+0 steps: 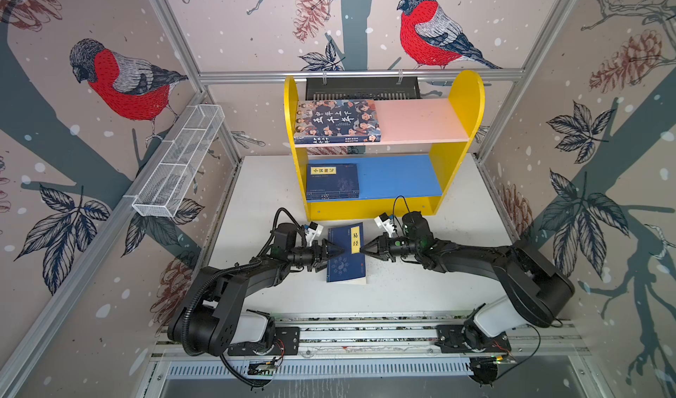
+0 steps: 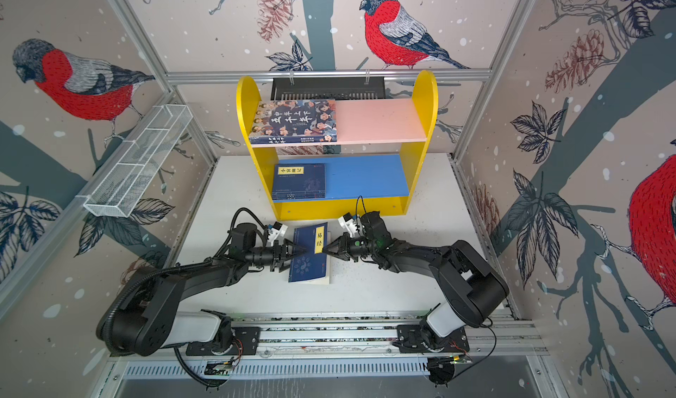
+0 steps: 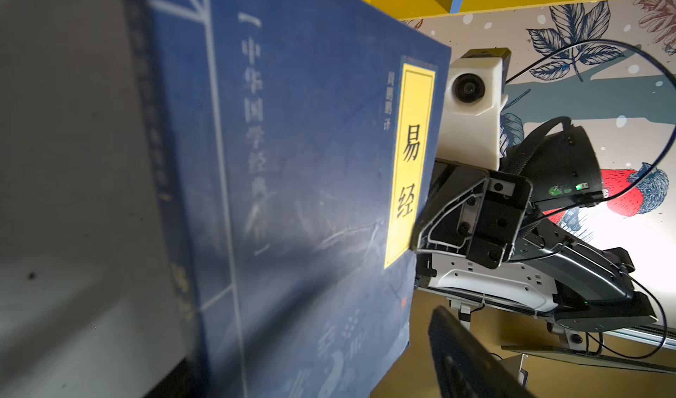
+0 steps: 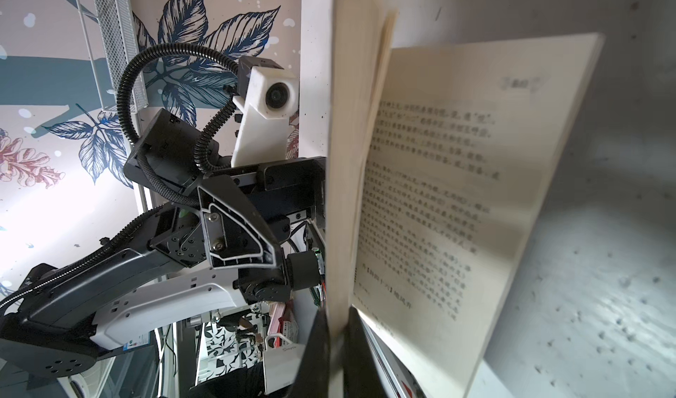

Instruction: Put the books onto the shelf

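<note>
The right tool (image 1: 362, 250) clamps the navy book's (image 1: 344, 270) page edge. The cover hides part of the left tool (image 1: 342, 250); it has no grip yet.

a robotics lab test cell. aluminium profile bars (image 1: 358, 75) frame a white tabletop (image 1: 439, 286) on three sides, and the walls between them are flat panels (image 1: 256, 30) printed with bullfinches and pine cones. a left arm (image 1: 226, 286) and a right arm (image 1: 475, 260), cables exposed, are bolted to a slotted rail (image 1: 365, 335) along the tabletop's near edge. a wire-mesh basket (image 1: 179, 165) hangs on the left bar; a small yellow shelf (image 1: 466, 96) stands at the far edge.
</note>
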